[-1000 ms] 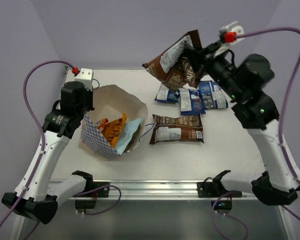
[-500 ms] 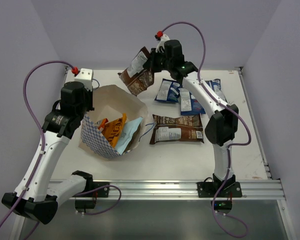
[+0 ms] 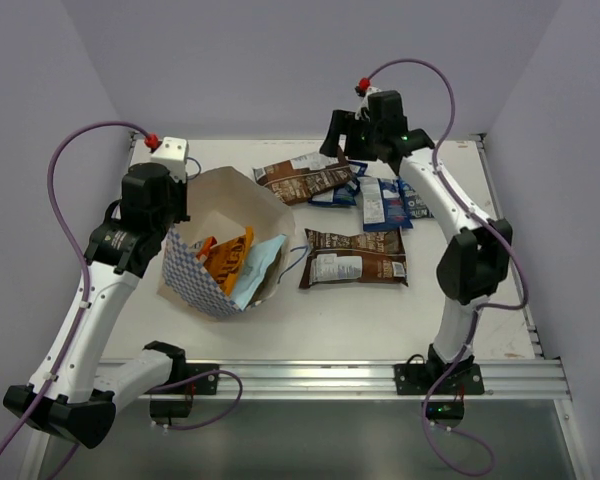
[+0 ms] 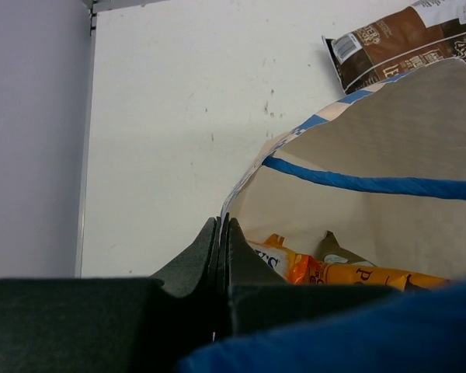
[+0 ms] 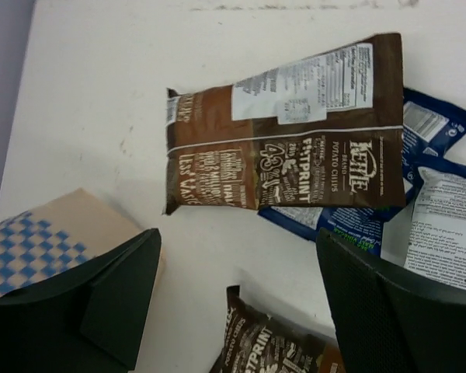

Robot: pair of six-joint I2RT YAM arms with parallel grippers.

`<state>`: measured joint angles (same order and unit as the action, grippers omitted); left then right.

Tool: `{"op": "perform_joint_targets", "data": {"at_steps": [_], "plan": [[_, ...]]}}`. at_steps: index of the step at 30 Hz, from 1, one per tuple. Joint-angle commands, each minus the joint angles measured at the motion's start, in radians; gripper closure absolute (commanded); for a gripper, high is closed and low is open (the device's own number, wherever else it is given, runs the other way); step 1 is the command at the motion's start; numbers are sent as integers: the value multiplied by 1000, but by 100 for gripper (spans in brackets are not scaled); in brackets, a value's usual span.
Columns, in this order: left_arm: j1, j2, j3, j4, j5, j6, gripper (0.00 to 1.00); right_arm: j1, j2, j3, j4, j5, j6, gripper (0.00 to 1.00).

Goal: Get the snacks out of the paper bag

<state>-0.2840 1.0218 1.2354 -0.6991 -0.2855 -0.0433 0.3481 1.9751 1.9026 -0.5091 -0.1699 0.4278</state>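
Observation:
The cream paper bag (image 3: 242,205) with its checkered band lies open at the left. My left gripper (image 3: 172,228) is shut on its rim; in the left wrist view the paper edge runs between the closed fingers (image 4: 210,241). Orange packets (image 3: 228,258) and a light blue one (image 3: 262,262) still lie inside the paper bag (image 4: 388,140). My right gripper (image 3: 342,142) hovers open and empty above a dark brown packet (image 3: 305,180) lying flat at the back. That dark brown packet (image 5: 287,155) lies below the right gripper (image 5: 237,233).
A second brown packet (image 3: 355,258) lies mid-table. Several blue packets (image 3: 385,200) sit to the right of the dropped one, partly under it (image 5: 443,202). The bag's blue cord handle (image 4: 373,185) hangs across its mouth. The back wall is close behind the right arm.
The right arm swung down from high on the right toward the table's back. Its jaws opened and the brown packet it carried now lies on the table. The left arm stayed put.

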Motion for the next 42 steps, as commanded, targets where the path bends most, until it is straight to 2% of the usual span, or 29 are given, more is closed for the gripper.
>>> {"op": "perform_joint_targets", "data": {"at_steps": [1,5,6,9,13,15,26,32,37,40,41,42], "plan": [[-4,-9,39,62,25,-7,100,54,-266,-36,29,-109,-196,16],[-4,-12,36,62,48,-4,100,173,-445,-145,3,-183,-476,16],[-4,-14,36,62,57,-3,100,240,-467,-164,-11,-204,-608,16],[-4,-17,35,64,69,6,100,365,-554,-282,7,-241,-817,16],[-4,-22,50,69,101,23,100,475,-624,-425,56,-316,-1023,16],[-4,-20,59,69,129,29,100,531,-622,-433,58,-313,-1093,16],[-6,4,111,70,218,98,100,704,-380,-271,-103,-181,-1261,16],[-6,12,119,70,253,105,100,732,-315,-257,-127,-158,-1282,18],[-6,1,107,70,269,109,100,739,-200,-212,-138,-140,-1298,22],[-6,-9,92,70,266,109,100,739,-161,-195,-115,-135,-1296,40],[-6,-9,88,70,264,109,100,739,-157,-191,-103,-144,-1288,51],[-6,-12,81,72,261,106,100,738,-159,-186,-95,-158,-1282,56]]}}
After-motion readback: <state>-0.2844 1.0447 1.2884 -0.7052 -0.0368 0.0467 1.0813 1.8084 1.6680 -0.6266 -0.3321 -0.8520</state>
